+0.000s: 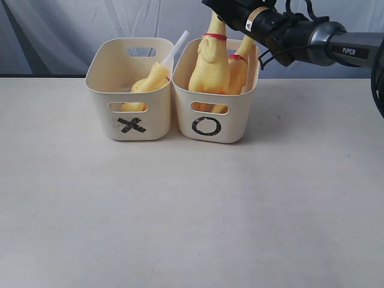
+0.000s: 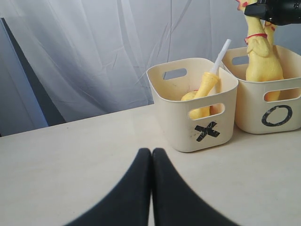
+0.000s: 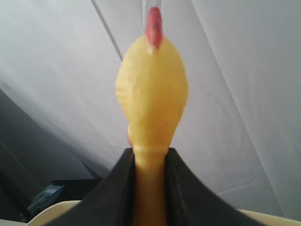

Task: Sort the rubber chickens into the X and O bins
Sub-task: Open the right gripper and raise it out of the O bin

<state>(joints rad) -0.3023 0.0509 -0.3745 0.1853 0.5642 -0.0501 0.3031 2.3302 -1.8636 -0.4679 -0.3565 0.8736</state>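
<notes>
Your R claw (image 3: 150,157) is clamped on the neck of the tall chicken (image 1: 209,69), just under the head. The wrist cam shows the neck pinched btwn both black fingers (image 3: 117,188), w/ the red comb on top of the head. In the exterior view the R arm comes in from 2 o'clock and meets that bird's head at the top edge.

The tall chicken stands upright inside the O bin (image 1: 235,123), w/ yellow showing thru the front handle slot. Can't tell if it rests on the bin floor. A second chicken (image 1: 240,71) stands in the same bin at its 3 o'clock, touching it, red neck band visible.

The X bin (image 1: 155,123) sits at 9 o'clock of the O bin, just beside it. Both are at 12 o'clock on the table (image 1: 180,216), in front of a grey curtain (image 1: 72,30). A third chicken (image 1: 153,79) lies in the X bin, leaning toward 1 o'clock. A white tube (image 1: 176,47) pokes out past the rim the same way.

Your L claw (image 2: 151,151) has its fingers pressed together w/ nothing btwn them. It's high over the table, well apart from the X bin.
</notes>
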